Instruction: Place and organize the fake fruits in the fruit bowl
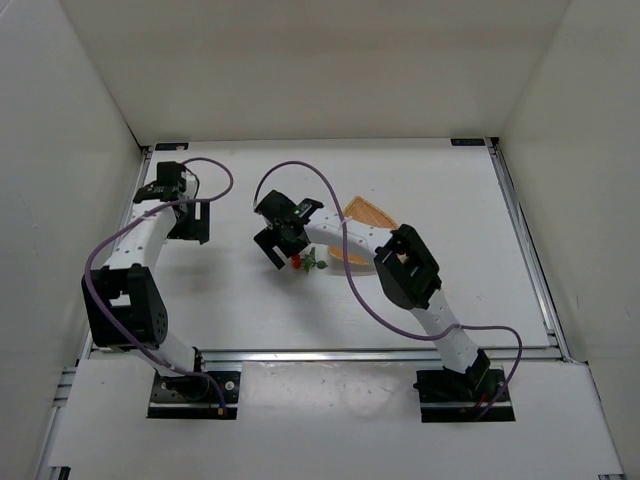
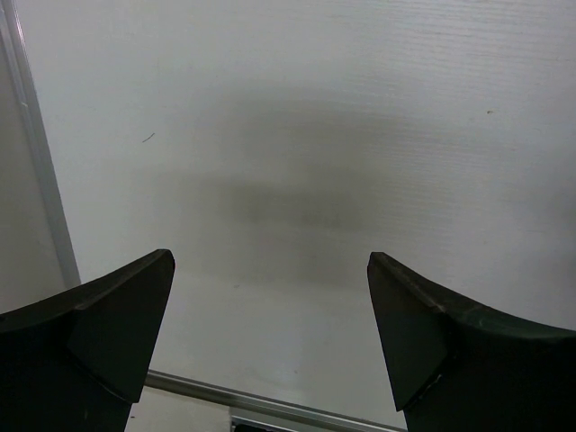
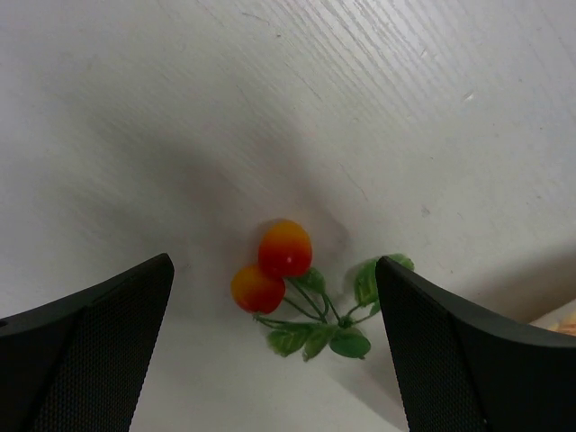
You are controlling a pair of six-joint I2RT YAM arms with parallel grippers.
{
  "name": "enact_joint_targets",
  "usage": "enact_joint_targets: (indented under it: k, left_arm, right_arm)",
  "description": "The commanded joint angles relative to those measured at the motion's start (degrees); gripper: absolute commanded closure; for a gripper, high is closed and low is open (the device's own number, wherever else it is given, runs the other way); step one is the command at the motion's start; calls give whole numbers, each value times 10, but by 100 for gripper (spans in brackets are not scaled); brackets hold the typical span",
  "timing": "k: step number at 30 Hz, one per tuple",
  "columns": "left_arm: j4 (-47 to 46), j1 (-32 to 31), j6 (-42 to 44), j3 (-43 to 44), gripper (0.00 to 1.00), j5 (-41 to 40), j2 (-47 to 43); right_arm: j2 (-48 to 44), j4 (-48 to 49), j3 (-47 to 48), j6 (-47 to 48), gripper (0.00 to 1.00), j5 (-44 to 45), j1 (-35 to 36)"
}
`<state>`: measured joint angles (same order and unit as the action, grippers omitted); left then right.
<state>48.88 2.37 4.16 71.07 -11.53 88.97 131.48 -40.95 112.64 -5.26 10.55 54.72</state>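
A small cluster of two red-orange berries point(image 3: 273, 268) on a green leafy stem point(image 3: 324, 328) lies on the white table; it shows in the top view point(image 1: 300, 262) as a red dot with green leaves. My right gripper point(image 3: 274, 297) is open and hovers just above the cluster, one jaw on each side, not touching it; in the top view it point(image 1: 283, 243) hangs over the berries. The woven tan fruit bowl point(image 1: 368, 213) lies behind the right arm, mostly hidden by it. My left gripper point(image 2: 270, 306) is open and empty at the far left point(image 1: 188, 222). No single round fruit is in view.
A metal rail point(image 1: 528, 250) runs along the table's right edge and another along the front point(image 1: 320, 354). White walls close the back and sides. The left wrist view shows bare table and a rail point(image 2: 40, 171) at its left.
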Motion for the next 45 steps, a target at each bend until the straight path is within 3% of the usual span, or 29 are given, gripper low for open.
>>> enact_joint_targets:
  k: [1, 5, 12, 13, 21, 26, 30, 37, 42, 45]
  left_arm:
    - [-13, 11, -12, -2, 0, 34, -16]
    - [-13, 16, -12, -8, 0, 40, -11]
    - [-19, 16, -12, -13, 0, 45, -6]
    - [-19, 16, -12, -13, 0, 45, -6]
    - [-19, 16, -12, -13, 0, 45, 0]
    - [-19, 16, -12, -18, 0, 40, -6]
    - [-19, 16, -12, -18, 0, 40, -6]
    - [-19, 16, -12, -23, 0, 40, -16]
    - [-19, 16, -12, -29, 0, 40, -16]
    - [-19, 16, -12, -29, 0, 45, -16]
  right_arm:
    - [18, -25, 35, -27, 5, 5, -3]
    - [31, -25, 28, -52, 16, 5, -3]
    - [31, -13, 22, -75, 49, -21, -3]
    - [31, -13, 17, -75, 58, -21, -3]
    - [5, -13, 12, -80, 90, -42, -3]
    - [-53, -3, 23, -109, 91, -54, -3]
    - [-160, 28, -4, -152, 91, -74, -28]
    - [-334, 72, -194, -238, 93, 19, -114]
    - [-364, 41, -297, -257, 93, 67, -179]
    - [-355, 41, -302, -248, 91, 73, -218]
